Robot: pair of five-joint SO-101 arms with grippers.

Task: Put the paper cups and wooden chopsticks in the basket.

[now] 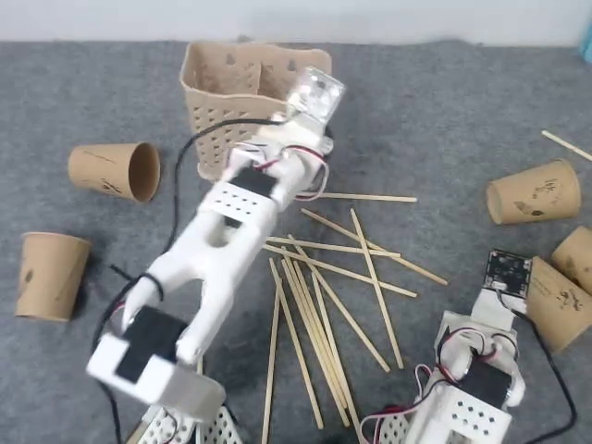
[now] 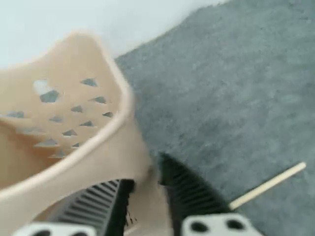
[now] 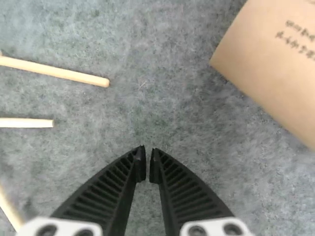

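Obs: left gripper (image 2: 147,172) is hovering at the rim of the basket (image 2: 74,98), jaws narrowly apart and holding nothing beside a tan wall with holes. View is blurred; this is apparently the basket's wall (image 2: 147,201).

The right gripper (image 3: 146,150) is sitting low over the grey mat (image 3: 172,98), jaws nearly touching and holding nothing, with a paper cup (image 3: 275,64) lying just beside it.

Wooden chopsticks (image 1: 324,277) are lying scattered between the arms.

Beneath the ribbed matt plastic fingers (image 3: 118,191) of the right gripper (image 3: 147,164) lies fuzzy cloth (image 3: 172,88), with smooth wooden chopsticks (image 3: 54,73) and a matt paper cup (image 3: 280,64) nearby.
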